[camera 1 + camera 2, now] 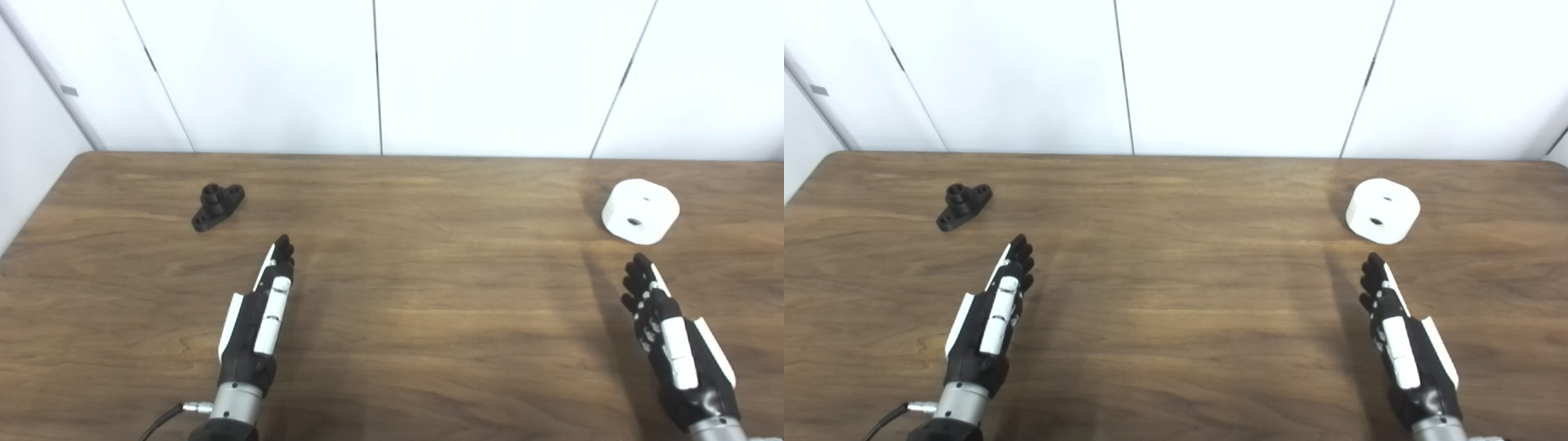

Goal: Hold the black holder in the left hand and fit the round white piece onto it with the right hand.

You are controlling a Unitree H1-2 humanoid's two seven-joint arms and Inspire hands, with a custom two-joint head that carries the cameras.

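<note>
Apparently before any grasp, the black holder [217, 206] lies untouched far left of the round white piece [640, 211] on the wooden table [429, 294]; the left hand [260, 318] and right hand [670, 337], fingers extended and empty, wait nearer the robot, each seemingly aimed at its own part.

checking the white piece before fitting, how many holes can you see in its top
1. On the white piece, one hole lies in the top face, and a clearer one lies on the front side below it. Others may be hidden underneath.
</note>
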